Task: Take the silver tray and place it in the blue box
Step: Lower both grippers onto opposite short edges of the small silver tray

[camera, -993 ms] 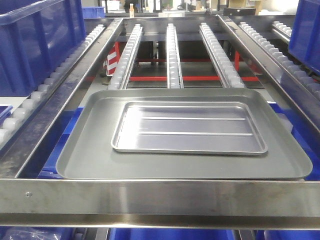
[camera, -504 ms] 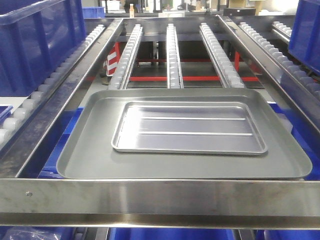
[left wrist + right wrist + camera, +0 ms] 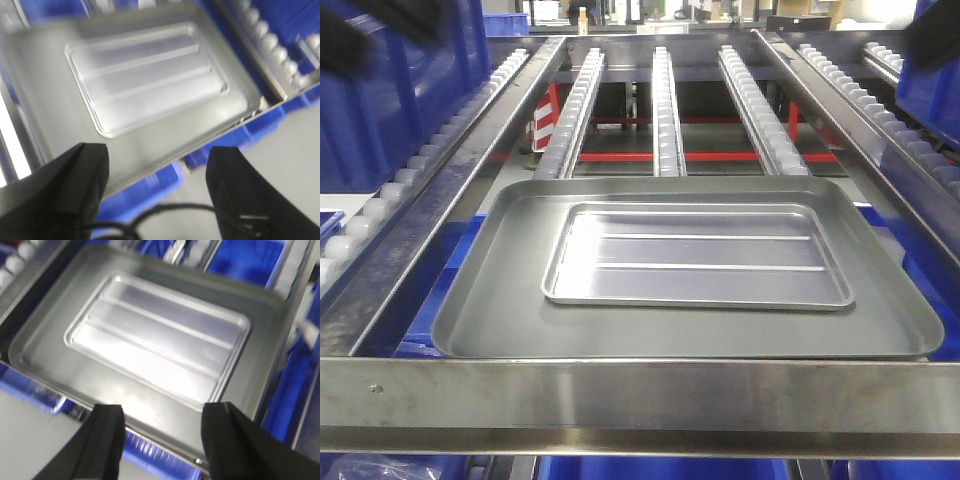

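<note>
Evidently in approach, the left tool [image 3: 156, 167] and right tool [image 3: 164, 415] hover spread above the silver tray [image 3: 698, 257] (lying inside the larger grey tray [image 3: 490, 320]); next, they must descend to its rim.

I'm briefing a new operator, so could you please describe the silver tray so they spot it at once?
Look at the roller rack, just behind its steel front rail, where a large dull-grey tray lies. The silver tray sits inside it, roughly centred. It is the smaller, shinier one, with two long raised ridges along its base.
</note>
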### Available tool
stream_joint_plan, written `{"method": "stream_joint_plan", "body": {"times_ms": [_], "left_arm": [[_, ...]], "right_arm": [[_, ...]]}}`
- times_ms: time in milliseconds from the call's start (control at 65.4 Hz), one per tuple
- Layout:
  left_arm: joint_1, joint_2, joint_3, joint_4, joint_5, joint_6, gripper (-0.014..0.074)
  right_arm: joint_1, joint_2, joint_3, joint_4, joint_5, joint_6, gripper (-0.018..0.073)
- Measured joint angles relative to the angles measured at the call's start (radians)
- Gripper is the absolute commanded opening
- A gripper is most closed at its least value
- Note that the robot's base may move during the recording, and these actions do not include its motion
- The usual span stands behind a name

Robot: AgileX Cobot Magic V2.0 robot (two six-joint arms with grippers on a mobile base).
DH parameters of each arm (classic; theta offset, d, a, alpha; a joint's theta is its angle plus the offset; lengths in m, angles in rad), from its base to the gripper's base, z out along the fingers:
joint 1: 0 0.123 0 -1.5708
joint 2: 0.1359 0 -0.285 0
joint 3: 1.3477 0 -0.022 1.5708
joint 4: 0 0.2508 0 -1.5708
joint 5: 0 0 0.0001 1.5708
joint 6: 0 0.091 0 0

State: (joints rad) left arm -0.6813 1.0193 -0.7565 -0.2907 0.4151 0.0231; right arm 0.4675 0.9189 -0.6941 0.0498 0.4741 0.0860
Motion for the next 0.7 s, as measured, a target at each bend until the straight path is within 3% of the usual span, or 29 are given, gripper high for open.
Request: {"method": "stream_joint_plan", "body": {"times_ms": [183, 336, 489, 611, 703], "left_arm": [[0.0, 0.217, -0.124, 0.011, 0.019, 0.0, 0.0328], [0.0, 0.408, -0.29, 0.055, 0.075, -0.023, 0.0272], [0.0, 0.574, -0.465, 0.188, 0.199, -0.199, 0.0272], [0.0, 0.682, -0.583, 0.347, 0.32, -0.416, 0.0272], [0.0, 0.742, -0.647, 0.403, 0.368, -0.495, 0.0272]], "right_arm": [[-0.022, 0.203, -0.132, 0.006, 0.122, 0.053, 0.0456], [-0.088, 0.365, -0.248, 0.002, 0.188, 0.125, 0.0456], [-0.138, 0.479, -0.325, -0.034, 0.206, 0.174, 0.0456], [-0.142, 0.548, -0.375, -0.055, 0.21, 0.181, 0.0456], [-0.142, 0.595, -0.408, -0.058, 0.212, 0.182, 0.0456]]}}
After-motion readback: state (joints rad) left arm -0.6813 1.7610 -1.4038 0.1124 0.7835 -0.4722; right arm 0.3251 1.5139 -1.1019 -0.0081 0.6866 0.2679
